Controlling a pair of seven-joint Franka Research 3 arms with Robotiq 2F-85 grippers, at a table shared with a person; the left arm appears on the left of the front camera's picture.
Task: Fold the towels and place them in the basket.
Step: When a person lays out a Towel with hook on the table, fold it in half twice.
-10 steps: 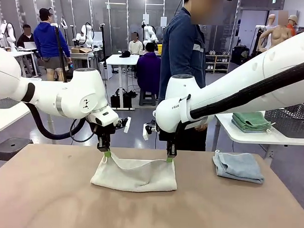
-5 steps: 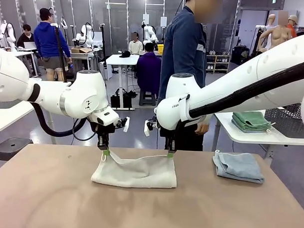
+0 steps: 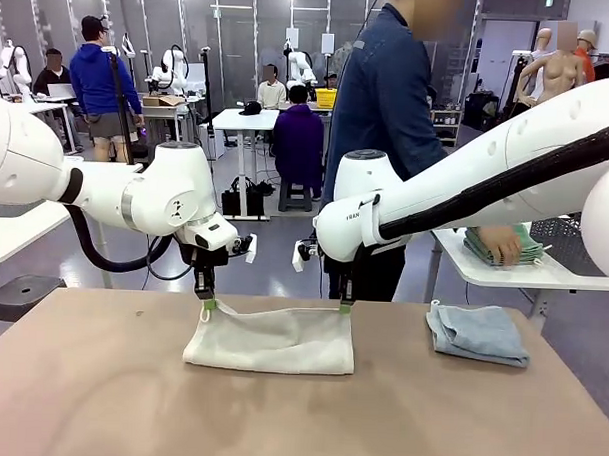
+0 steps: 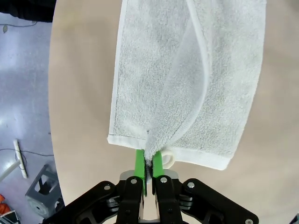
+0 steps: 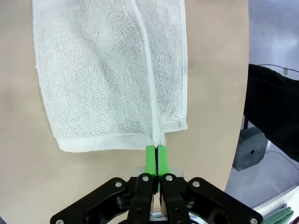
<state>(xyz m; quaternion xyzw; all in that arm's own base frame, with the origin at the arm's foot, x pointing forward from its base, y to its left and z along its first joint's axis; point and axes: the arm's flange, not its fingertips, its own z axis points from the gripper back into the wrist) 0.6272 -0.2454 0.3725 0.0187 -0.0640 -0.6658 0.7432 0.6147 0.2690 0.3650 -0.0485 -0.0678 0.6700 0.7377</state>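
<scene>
Front view, tan table (image 3: 88,401), cream towel (image 3: 270,342), busy lab

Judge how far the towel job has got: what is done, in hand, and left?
Done: the blue-grey towel looks folded, lying on the table at right. In hand: the left gripper and right gripper each pinch a far upper-layer corner of the cream towel, mid-fold. Left: finishing that fold and putting both towels in the basket.

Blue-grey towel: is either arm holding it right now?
No, the blue-grey towel lies folded on the table, apart from the cream-white towel that the left fingers and the right fingers pinch.
</scene>
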